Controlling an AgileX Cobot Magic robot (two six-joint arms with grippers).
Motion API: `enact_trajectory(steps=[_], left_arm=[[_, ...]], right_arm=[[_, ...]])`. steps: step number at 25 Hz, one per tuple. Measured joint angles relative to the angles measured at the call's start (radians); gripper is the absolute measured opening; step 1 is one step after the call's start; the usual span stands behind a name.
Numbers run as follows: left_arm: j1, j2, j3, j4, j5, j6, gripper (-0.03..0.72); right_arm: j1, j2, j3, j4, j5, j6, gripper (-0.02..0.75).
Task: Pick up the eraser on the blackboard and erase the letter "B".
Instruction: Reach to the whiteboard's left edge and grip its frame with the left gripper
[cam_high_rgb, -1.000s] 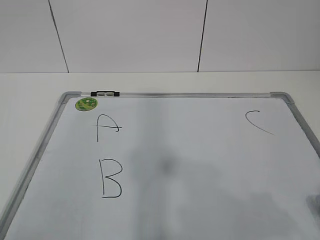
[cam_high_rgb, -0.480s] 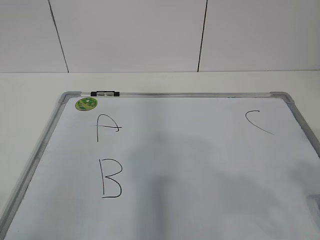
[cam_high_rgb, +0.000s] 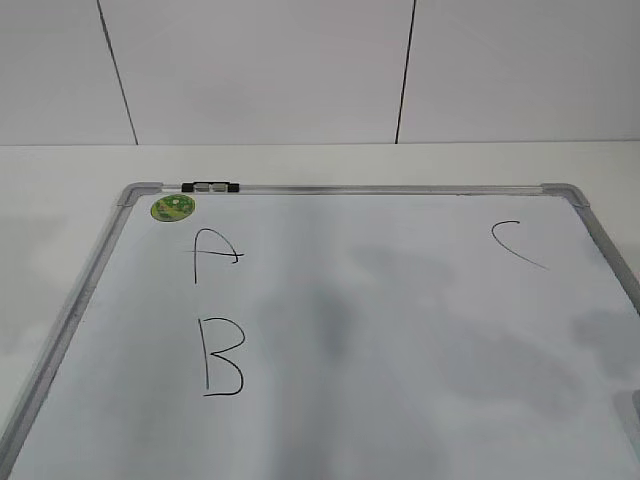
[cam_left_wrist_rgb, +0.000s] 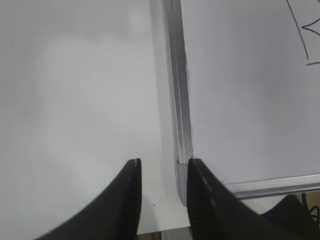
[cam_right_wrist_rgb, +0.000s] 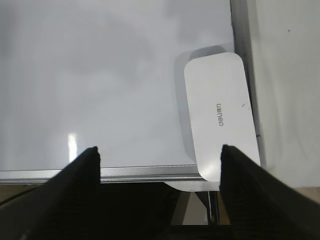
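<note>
Blackboard: the white dry-erase blackboard (cam_high_rgb: 400, 330) with its silver-grey frame lies flat on the pale table (cam_high_rgb: 60, 175), a tiled wall behind it.

Letter "B": the black hand-drawn letter "B" (cam_high_rgb: 220, 356) sits whole and unsmudged on the board's left side, directly below the "A" (cam_high_rgb: 215, 254); a curved "C" stroke (cam_high_rgb: 516, 244) is well apart, near the far right corner.

Sticker and clip: a round green sticker (cam_high_rgb: 173, 208) marks the board's far left corner, just beside a small black-and-silver clip (cam_high_rgb: 210, 186) on the top frame rail.

Eraser: the white rounded eraser (cam_right_wrist_rgb: 221, 121) lies flat on the board, seen in the right wrist view, close against the right frame rail and running down to the board's near corner, grey lettering facing up.

Right claw: the right claw (cam_right_wrist_rgb: 159, 153) hovers above the board's near edge, spread wide and holding nothing; the eraser's near end lies beneath its right finger, though whether they touch cannot be told.

Left claw: the left claw (cam_left_wrist_rgb: 162, 166) hangs over the board's near left corner, its dark fingers (cam_left_wrist_rgb: 127, 200) parted by a modest gap and gripping nothing, with the frame rail showing between them.
</note>
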Motion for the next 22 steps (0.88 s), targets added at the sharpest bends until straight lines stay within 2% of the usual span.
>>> enact_trajectory(steps=[7,15,22], left_arm=[[0.0,0.322,-0.156,-0.002,-0.082,0.044,0.237],[-0.039,0.62,-0.319,0.003,-0.183,0.053,0.237],[-0.044,0.816,-0.401,0.006,-0.216,0.053,0.237]], right_arm=[[0.0,0.085,0.0,0.0,-0.007,0.0,0.571],[0.0,0.095,0.0,0.0,-0.009,0.0,0.571],[0.0,0.095,0.0,0.0,-0.009,0.0,0.571]])
